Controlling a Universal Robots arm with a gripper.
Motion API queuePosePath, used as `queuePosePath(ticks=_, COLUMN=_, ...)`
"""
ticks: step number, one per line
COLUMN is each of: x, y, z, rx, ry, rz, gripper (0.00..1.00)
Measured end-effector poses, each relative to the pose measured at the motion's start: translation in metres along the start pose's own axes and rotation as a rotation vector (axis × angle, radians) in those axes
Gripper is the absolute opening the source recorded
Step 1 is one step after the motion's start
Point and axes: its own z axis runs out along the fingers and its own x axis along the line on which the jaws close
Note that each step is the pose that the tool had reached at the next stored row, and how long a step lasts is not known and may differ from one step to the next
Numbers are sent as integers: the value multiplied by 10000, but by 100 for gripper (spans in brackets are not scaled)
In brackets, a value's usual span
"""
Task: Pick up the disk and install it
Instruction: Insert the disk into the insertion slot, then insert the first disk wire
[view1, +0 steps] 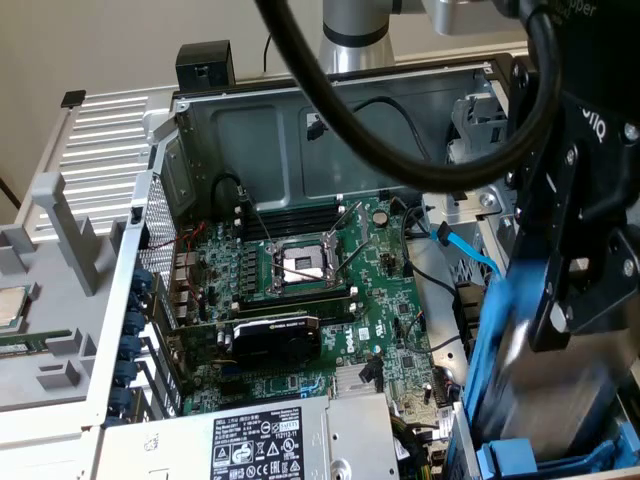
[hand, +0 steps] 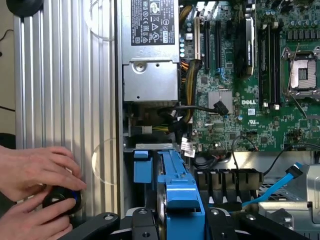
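Closest at the exterior view's right, the end effector (view1: 565, 300) pinches the disk (view1: 560, 400) on edge in its blue carrier, just above a blue drive bay (view1: 540, 462). To the left lies the grey power supply (view1: 260, 440), beyond it the green motherboard (view1: 300, 290), then the open case's back wall (view1: 300, 130).

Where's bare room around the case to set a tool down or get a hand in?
Free: ribbed grey panel, between the case wall and a person's hands. Crowded: motherboard, and the drive bay where the gripper holds the disk, blue SATA cable alongside.
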Motion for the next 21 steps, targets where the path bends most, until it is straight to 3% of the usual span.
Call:
queuePosePath(ticks=1, x=0, y=0, z=0, rx=0, ry=0, rz=0, gripper=38)
queuePosePath(ticks=2, x=0, y=0, z=-1, rx=-1, ry=2, rz=0, gripper=45)
queuePosePath(ticks=21, x=-20, y=1, z=-2, rx=4, ry=3, rz=41, gripper=45)
